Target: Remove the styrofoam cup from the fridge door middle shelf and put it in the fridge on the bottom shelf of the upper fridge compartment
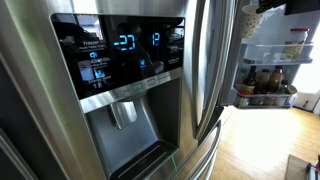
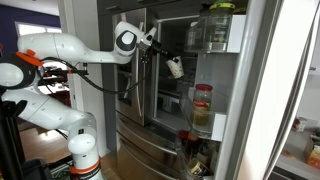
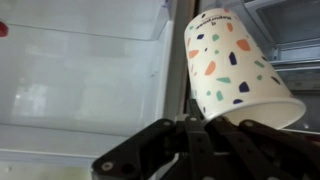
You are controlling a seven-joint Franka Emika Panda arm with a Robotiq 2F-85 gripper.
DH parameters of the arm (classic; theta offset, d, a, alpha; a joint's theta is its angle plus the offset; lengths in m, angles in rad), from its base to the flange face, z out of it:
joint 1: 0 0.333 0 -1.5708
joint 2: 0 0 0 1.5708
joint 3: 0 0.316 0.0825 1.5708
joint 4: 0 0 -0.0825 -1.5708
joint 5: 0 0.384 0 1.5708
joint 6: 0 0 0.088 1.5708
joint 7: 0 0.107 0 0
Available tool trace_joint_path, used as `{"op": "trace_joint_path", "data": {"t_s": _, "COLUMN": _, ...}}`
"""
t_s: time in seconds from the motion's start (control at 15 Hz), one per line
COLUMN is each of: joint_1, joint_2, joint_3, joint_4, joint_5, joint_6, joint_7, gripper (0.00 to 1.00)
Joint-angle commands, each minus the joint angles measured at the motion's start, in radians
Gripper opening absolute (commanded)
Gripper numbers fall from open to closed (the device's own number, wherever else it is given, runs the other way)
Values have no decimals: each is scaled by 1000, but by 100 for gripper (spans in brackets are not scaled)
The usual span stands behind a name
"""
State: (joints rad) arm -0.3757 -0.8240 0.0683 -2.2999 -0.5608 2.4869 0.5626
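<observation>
Stainless fridge stands open, jars lining its door shelf. Gripper is clenched on the tilted speckled cup, contents unseen, before a clear shelf.

open room over the bare shelf ahead of my gripper; the cup blocks the right, jars crowd the door shelf.

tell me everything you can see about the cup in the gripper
The cup is white with orange, navy and green flecks, matte like foam or paper. The gripper pinches it at the wider rim end, so it tilts with the narrow base pointing away. In an exterior view it hangs before the open fridge, touching no shelf.
</observation>
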Motion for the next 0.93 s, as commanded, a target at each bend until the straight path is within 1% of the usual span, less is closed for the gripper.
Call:
{"op": "trace_joint_path", "data": {"t_s": 0.0, "joint_1": 76, "joint_2": 87, "joint_3": -13, "joint_4": 38, "joint_5": 126, "joint_6": 60, "joint_7": -107, "gripper": 1}}
{"op": "trace_joint_path", "data": {"t_s": 0.07, "joint_1": 97, "joint_2": 112, "joint_3": -19, "joint_4": 41, "joint_5": 153, "joint_6": 98, "joint_7": -143, "gripper": 1}}
{"op": "trace_joint_path", "data": {"t_s": 0.13, "joint_1": 132, "joint_2": 140, "joint_3": -35, "joint_4": 50, "joint_5": 208, "joint_6": 109, "joint_7": -175, "gripper": 1}}
{"op": "trace_joint_path", "data": {"t_s": 0.2, "joint_1": 47, "joint_2": 73, "joint_3": 16, "joint_4": 19, "joint_5": 170, "joint_6": 81, "joint_7": -132, "gripper": 1}}
{"op": "trace_joint_path", "data": {"t_s": 0.27, "joint_1": 55, "joint_2": 90, "joint_3": 17, "joint_4": 25, "joint_5": 181, "joint_6": 87, "joint_7": -142, "gripper": 4}}
{"op": "trace_joint_path", "data": {"t_s": 0.47, "joint_1": 39, "joint_2": 89, "joint_3": 24, "joint_4": 26, "joint_5": 178, "joint_6": 86, "joint_7": -140, "gripper": 4}}
{"op": "trace_joint_path", "data": {"t_s": 0.87, "joint_1": 37, "joint_2": 80, "joint_3": 25, "joint_4": 26, "joint_5": 179, "joint_6": 86, "joint_7": -140, "gripper": 4}}
